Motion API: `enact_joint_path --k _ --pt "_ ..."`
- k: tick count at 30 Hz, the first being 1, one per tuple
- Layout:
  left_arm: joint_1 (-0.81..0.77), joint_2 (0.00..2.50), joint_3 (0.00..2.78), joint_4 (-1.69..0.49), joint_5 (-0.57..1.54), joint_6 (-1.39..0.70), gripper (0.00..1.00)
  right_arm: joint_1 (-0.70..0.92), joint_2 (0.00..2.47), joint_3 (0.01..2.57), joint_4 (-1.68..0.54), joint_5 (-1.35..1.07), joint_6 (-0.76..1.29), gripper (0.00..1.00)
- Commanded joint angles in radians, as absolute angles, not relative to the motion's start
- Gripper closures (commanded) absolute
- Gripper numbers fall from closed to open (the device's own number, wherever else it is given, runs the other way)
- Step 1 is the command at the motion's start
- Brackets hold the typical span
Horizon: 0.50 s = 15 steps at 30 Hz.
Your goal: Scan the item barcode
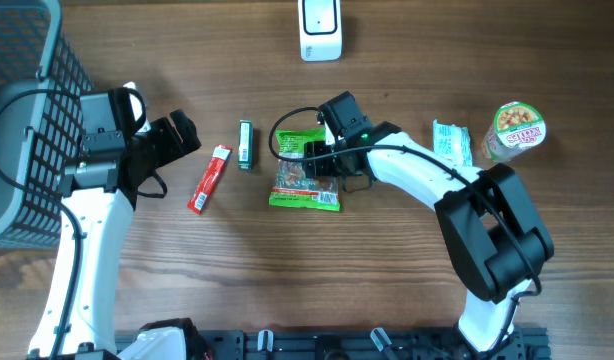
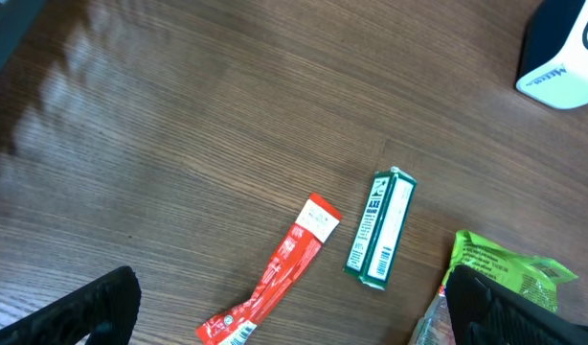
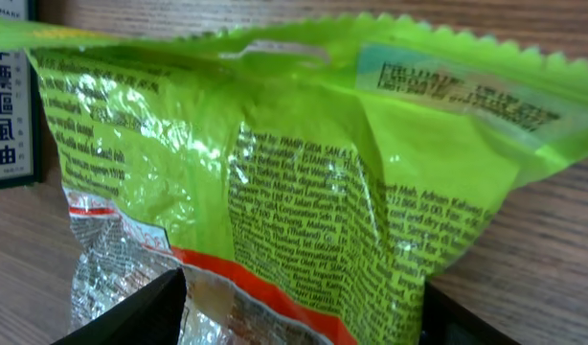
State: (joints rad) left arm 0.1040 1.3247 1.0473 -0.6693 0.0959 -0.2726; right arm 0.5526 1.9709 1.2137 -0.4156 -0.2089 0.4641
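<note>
1. The right gripper [image 3: 299,311] has its two dark fingers [image 3: 131,311] standing either side of the crinkly lime-green foil snack bag [image 3: 304,192], low on its printed face. Whether they already pinch the foil or only straddle it cannot be told from the pictures.
2. The bag lies near the middle of the brown wooden table [image 1: 387,280], directly under that gripper in the overhead view. It appears to be the item picked for scanning, as it is the only one with jaws around it.
3. The face turned up carries dense small print. That is probably the side where a barcode sits, though none can be made out.
4. The white boxy barcode scanner [image 1: 320,30] stands at the far edge, well apart from the bag. The bag would likely need lifting and carrying to it.
5. Left of the bag lie a slim green-and-white carton [image 2: 380,228] and a red stick sachet [image 2: 275,278], near each other and untouched.
6. Farther left, the left gripper [image 1: 182,138] hangs with its jaws spread wide and empty beside the dark mesh basket [image 1: 27,100], seemingly parked out of the way.
7. To the right, a pale green packet [image 1: 452,142] and a printed noodle cup [image 1: 515,130] wait apart from the action.
</note>
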Motion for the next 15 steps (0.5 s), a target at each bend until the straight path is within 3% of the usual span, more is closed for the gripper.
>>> enact_joint_path --k 1,4,6,8,15 --pt "0.102 1.322 1.059 -0.667 0.104 -0.270 0.00 0.550 1.998 1.200 -0.450 -0.225 0.535 0.37" --pt "0.102 1.322 1.059 -0.667 0.104 -0.270 0.00 0.553 2.001 1.166 -0.422 -0.226 0.560 0.48" --pt "0.102 1.322 1.059 -0.667 0.104 -0.270 0.00 0.553 2.006 1.163 -0.414 -0.226 0.584 0.68" --pt "0.102 1.322 1.059 -0.667 0.104 -0.270 0.00 0.553 2.005 1.163 -0.396 -0.226 0.573 0.96" --pt "0.102 1.322 1.059 -0.667 0.104 -0.270 0.00 0.522 1.837 1.188 -0.406 -0.253 0.496 0.96"
